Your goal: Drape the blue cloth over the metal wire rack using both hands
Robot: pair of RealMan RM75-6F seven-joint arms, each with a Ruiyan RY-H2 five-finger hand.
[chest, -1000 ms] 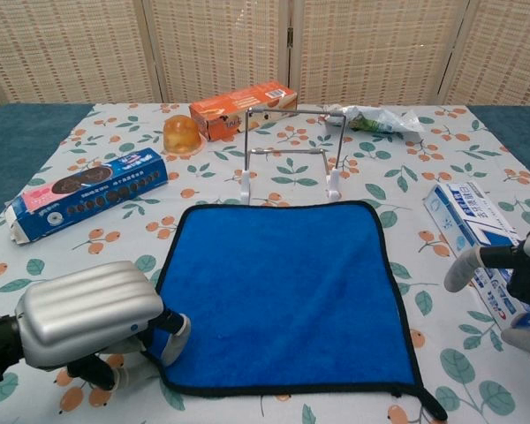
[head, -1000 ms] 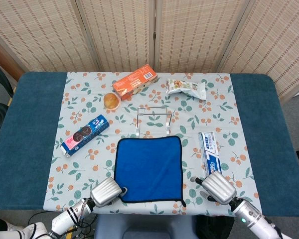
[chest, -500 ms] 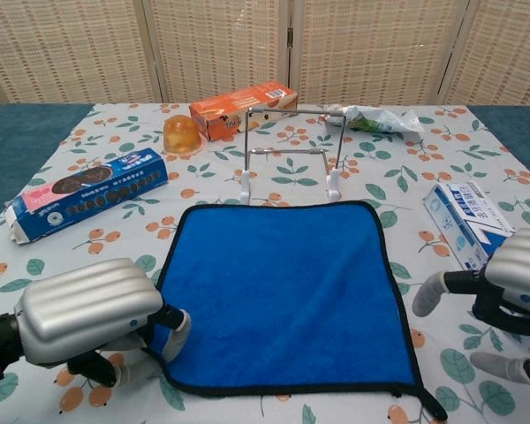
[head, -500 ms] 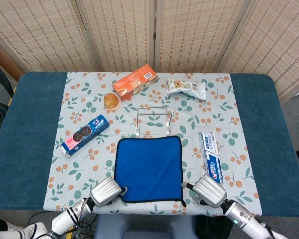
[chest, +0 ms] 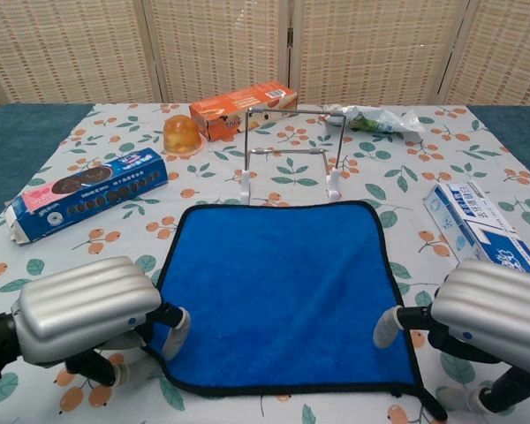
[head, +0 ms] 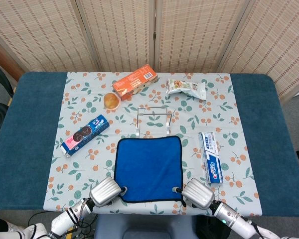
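Both hands' grips (left hand (chest: 84, 309), right hand (chest: 493, 309)) on blue cloth (chest: 287, 287) unclear.

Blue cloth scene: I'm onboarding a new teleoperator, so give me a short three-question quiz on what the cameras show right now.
1. True or false: the blue cloth already hangs over the metal wire rack.
2. Which item lies nearest the right robot hand? A) orange box B) toothpaste box C) cookie box
3. Fill in: the left robot hand sits at the cloth's near ___ corner.

Key:
1. False. The cloth lies flat on the table in front of the rack.
2. B, the toothpaste box. The orange box and cookie box are further away.
3. Left.
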